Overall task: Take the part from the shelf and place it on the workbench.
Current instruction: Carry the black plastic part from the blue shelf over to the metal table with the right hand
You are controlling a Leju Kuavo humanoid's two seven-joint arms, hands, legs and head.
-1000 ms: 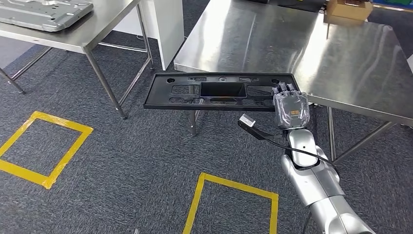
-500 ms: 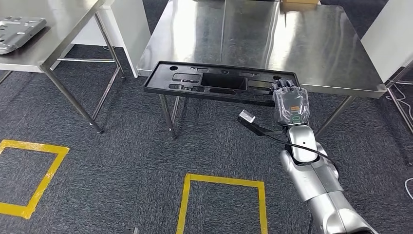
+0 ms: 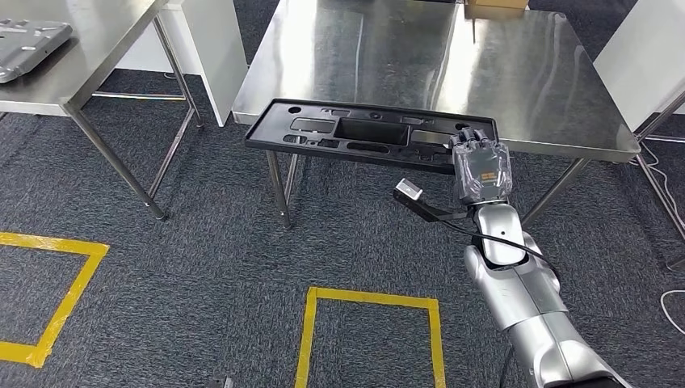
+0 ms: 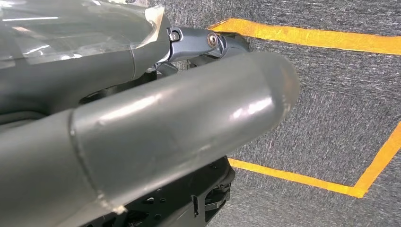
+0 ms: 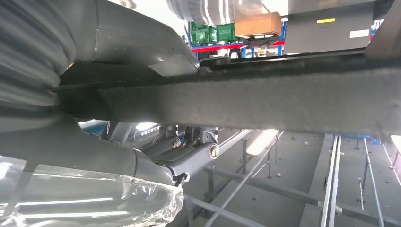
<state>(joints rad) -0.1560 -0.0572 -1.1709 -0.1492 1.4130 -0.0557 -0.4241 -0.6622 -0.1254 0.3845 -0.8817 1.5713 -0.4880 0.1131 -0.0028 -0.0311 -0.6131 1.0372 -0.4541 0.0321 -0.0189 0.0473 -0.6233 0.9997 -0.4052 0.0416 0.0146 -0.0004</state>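
A long black plastic part [image 3: 307, 126] with several cut-outs hangs level in front of me. Its far edge reaches over the front edge of the steel workbench [image 3: 485, 81]. My right hand [image 3: 481, 170] grips the part's right end, fingers over the top; up close the part is a dark band [image 5: 265, 101] clamped in that hand [image 5: 71, 142]. My left hand [image 4: 142, 132] hangs over the carpet with its thumb stretched out and nothing in it.
A cardboard box [image 3: 494, 8] sits at the workbench's far edge. To the left stands a second steel table [image 3: 97, 32] bearing a grey metal panel [image 3: 28, 36]. A white pillar [image 3: 214, 48] stands between the tables. Yellow tape squares [image 3: 367, 301] mark the carpet.
The whole picture has shifted as the camera turned; the workbench now lies squarely ahead. The part stays in my right hand and sits slightly further over the bench edge.
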